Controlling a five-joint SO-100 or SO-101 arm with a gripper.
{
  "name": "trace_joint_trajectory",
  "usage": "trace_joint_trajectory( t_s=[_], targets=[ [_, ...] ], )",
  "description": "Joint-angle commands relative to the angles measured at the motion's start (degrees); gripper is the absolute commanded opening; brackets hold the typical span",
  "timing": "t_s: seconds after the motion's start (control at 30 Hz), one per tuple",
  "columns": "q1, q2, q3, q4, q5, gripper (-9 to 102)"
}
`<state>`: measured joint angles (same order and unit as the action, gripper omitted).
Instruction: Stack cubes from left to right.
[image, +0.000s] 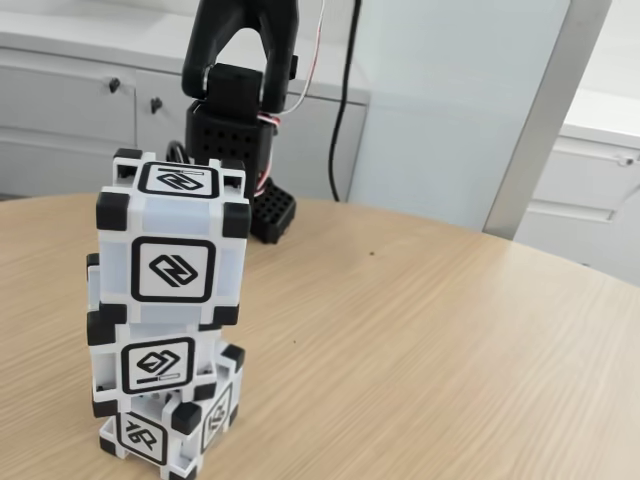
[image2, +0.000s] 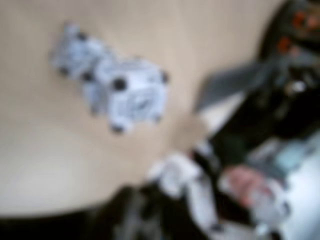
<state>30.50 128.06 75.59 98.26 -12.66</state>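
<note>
Spreading across both views is the round wooden table (image: 430, 330), pale and bare to the right of the stack in the fixed view; behind it stand white cabinets (image: 70, 100) with dark knobs; at the table's far edge rises the black arm (image: 240, 70), its base (image: 270, 210) resting on the wood, with a black cable (image: 345, 100) hanging beside it; the gripper's fingers cannot be made out in either view, so I cannot tell whether they are wide or closed; near the left front edge the three cubes stand in one tower; the top cube (image: 175, 245) sits slightly twisted on the middle cube (image: 155, 365), which rests on the bottom cube (image: 170, 430); the wrist view is heavily blurred, showing the white stack (image2: 117, 87) from above, well apart from the dark arm parts at right.
</note>
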Motion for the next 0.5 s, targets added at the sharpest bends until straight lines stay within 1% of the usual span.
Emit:
trace_joint_trajectory(
  t_s=[0.0, 0.1, 0.37, 0.47],
  targets=[
    [-2.72, 2.99, -0.53, -0.35, 6.77, 0],
    [-7.21, 5.36, -0.53, -0.44, 10.37, 0],
    [-27.25, 12.74, -0.44, -0.44, 14.15, 0],
    [-31.55, 16.79, -0.35, -0.44, 15.73, 0]
  ],
)
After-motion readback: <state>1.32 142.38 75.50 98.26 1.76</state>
